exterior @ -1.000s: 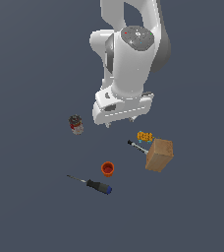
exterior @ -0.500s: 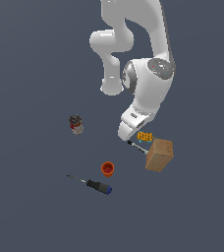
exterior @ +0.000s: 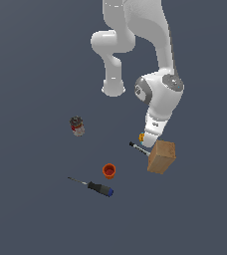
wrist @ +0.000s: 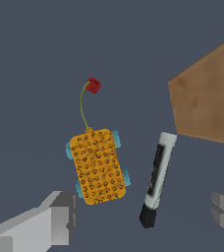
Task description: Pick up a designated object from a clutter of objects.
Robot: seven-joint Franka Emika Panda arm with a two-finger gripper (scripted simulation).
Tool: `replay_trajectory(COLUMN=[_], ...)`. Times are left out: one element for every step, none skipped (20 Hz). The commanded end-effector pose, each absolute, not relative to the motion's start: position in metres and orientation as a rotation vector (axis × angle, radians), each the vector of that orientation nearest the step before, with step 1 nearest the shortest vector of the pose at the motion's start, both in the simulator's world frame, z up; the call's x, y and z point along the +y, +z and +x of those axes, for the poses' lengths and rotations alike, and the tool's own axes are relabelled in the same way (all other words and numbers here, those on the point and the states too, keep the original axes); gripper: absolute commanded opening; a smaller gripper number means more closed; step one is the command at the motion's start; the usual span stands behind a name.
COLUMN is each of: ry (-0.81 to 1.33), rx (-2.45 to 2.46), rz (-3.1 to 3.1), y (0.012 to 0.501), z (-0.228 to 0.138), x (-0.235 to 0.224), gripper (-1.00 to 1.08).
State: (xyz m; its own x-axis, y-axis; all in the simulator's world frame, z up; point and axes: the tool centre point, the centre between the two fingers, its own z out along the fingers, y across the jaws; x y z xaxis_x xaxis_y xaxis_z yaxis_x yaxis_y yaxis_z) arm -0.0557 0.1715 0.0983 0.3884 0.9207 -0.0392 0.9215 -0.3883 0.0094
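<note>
A flat, dark grey-blue floor (exterior: 31, 60) fills the scene, with a handful of small items scattered over it. The gripper (wrist: 143, 221) is seen from the wrist camera with its two fingers spread wide apart and nothing held between them. The orange toy block (wrist: 97, 166) lies on the floor just ahead of one finger (wrist: 52, 221), set towards that finger's side and not centred in the gap; its long axis runs roughly away from the fingertips, slightly tilted, and small teal wheels show at its edges. A thin cord ending in a red knob (wrist: 93, 85) trails from its far end. Just beside the block, and roughly parallel to it, lies a black-and-white marker (wrist: 156, 179), which also falls within the span of the open fingers, so a straight closing would probably catch both; a shift towards the block appears necessary. Beyond the marker stands a tan wooden box (exterior: 161, 156), near enough to crowd the other finger. In the exterior view the block is mostly hidden behind the wrist. The orange-red cup (exterior: 109, 171), the screwdriver (exterior: 96, 187) and the small dark can (exterior: 76, 125) lie well apart.
</note>
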Motion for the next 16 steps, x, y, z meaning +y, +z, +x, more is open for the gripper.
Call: replay_trajectory(ry=[-0.029,-0.025,-0.021,-0.017,-0.014,-0.010,-0.008,-0.005,-0.003,-0.002,-0.001,0.000,0.000,-0.002,-0.002,-0.002], rx=[1.829,1.864,1.895,1.924,1.949,1.971,1.990,2.007,2.020,2.030,2.037,2.042,2.043,2.035,2.035,2.035], rz=[2.528,2.507,2.486,2.468,2.451,2.436,2.423,2.412,2.403,2.396,2.391,2.387,2.386,2.393,2.393,2.393], y=[0.087,0.084,0.080,0.077,0.075,0.073,0.071,0.069,0.068,0.067,0.066,0.065,0.065,0.066,0.066,0.065], z=[-0.064,-0.067,-0.070,-0.073,-0.075,-0.077,-0.079,-0.081,-0.082,-0.083,-0.084,-0.084,-0.085,-0.084,-0.084,-0.084], x=[0.185,0.189,0.193,0.197,0.200,0.203,0.205,0.207,0.209,0.210,0.211,0.212,0.212,0.211,0.211,0.211], gripper=[1.00,1.00,1.00,1.00,1.00,1.00,1.00,1.00,1.00,1.00,1.00,1.00,1.00,1.00,1.00,1.00])
